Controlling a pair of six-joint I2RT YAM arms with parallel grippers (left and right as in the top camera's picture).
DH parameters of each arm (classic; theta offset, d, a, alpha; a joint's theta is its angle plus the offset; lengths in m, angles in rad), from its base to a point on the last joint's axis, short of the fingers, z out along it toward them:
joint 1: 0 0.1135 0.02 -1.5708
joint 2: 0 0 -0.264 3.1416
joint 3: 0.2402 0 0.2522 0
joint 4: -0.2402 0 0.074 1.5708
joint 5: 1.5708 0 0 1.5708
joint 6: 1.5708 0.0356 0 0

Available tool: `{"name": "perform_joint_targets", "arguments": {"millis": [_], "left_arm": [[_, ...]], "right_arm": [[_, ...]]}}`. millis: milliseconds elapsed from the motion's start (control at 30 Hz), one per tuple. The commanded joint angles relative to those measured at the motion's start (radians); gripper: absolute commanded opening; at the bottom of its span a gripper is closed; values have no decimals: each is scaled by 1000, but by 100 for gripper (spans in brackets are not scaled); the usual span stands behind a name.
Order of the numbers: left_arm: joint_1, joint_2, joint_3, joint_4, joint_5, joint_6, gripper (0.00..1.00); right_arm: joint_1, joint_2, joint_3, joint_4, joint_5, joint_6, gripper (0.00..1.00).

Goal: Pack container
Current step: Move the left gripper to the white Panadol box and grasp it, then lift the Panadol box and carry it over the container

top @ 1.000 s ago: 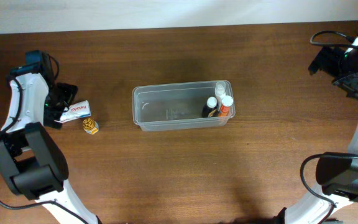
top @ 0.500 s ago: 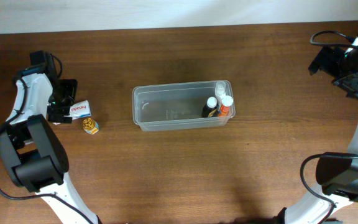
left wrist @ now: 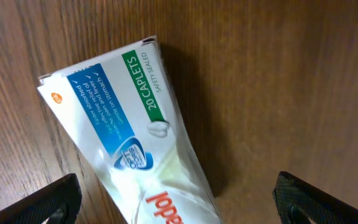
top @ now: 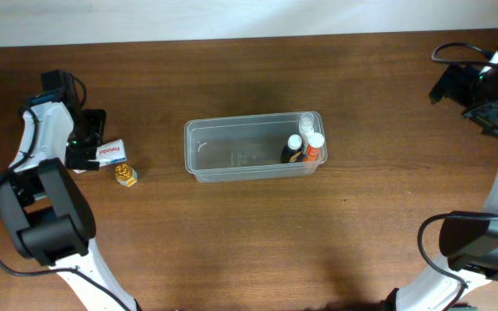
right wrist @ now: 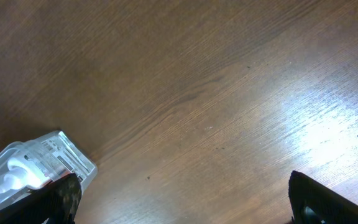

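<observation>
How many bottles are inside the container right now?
3, all clustered at the right end of the container: a dark bottle, an orange bottle and a clear bottle behind them. More could be hidden.

A brown wooden table (top: 232,242) fills the overhead view. A pale strip (top: 232,17) (wall or floor, hard to tell) runs along its far edge.
</observation>
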Motion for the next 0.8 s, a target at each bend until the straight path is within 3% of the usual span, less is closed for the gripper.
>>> {"name": "perform_joint_targets", "arguments": {"millis": [0,300,400,500,667,767], "left_arm": [[6,51,6,-12,3,30,99],[6,60,6,-53,1,42,99],[6,60,6,-58,4,120,98],[6,60,6,-65,3,213,89],[7,60,6,-84,3,291,63],[7,60,6,-84,3,327,58]], "right_arm": [[-2,2,3,1,9,9,98],[-2,2,3,1,9,9,98],[-2,2,3,1,9,9,98],[-2,2,3,1,9,9,98],[-2,2,3,1,9,9,98],[-2,2,3,1,9,9,98]]}}
